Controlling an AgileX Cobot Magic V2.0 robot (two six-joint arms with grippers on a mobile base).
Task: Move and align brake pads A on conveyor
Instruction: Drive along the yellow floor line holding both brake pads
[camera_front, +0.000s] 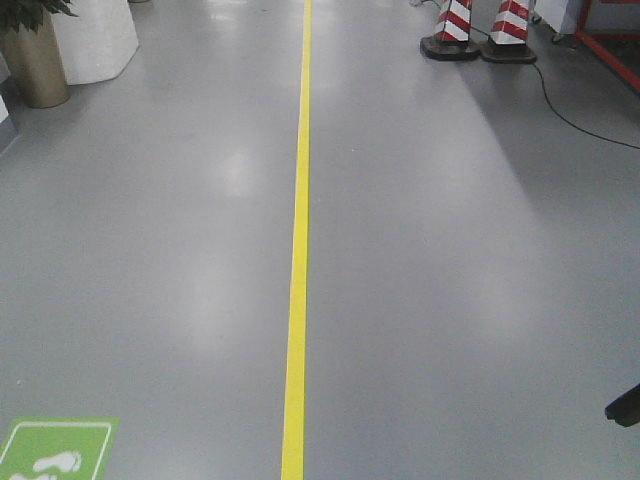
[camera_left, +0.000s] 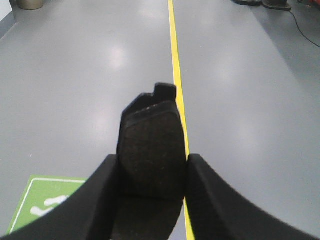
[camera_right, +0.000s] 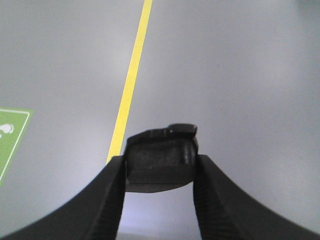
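1. Left hand (camera_left: 152, 187): black fingers (camera_left: 100, 200) closed on a brake pad (camera_left: 150, 150), one finger at each long edge. The pad's dark gritty face is toward the wrist camera, and a notched tab of the backing plate stands at its far end. The pad hangs over the floor, just left of the yellow line.
2. Right hand (camera_right: 159, 185): black fingers (camera_right: 107, 200) closed on a second pad (camera_right: 160, 162). This pad is seen mostly edge-on and partly blurred; its face cannot be read. It is held above the floor, right of the yellow line.
3. Floor (camera_front: 450, 300): glossy grey, with soft light reflections.
4. Yellow line (camera_front: 298, 250): a narrow stripe running straight away from the robot, near the middle of the front view.
5. Green sign (camera_front: 55, 448): stuck to the floor at lower left, white border and white footprints.
6. Cones (camera_front: 480, 30): two red-and-white striped posts on black bases, far right; a black cable (camera_front: 580, 120) trails from them.
7. Planter (camera_front: 35, 60): brass-coloured pot with green leaves, far left, beside a white block (camera_front: 95, 40).
8. Conveyor: in none of the views.
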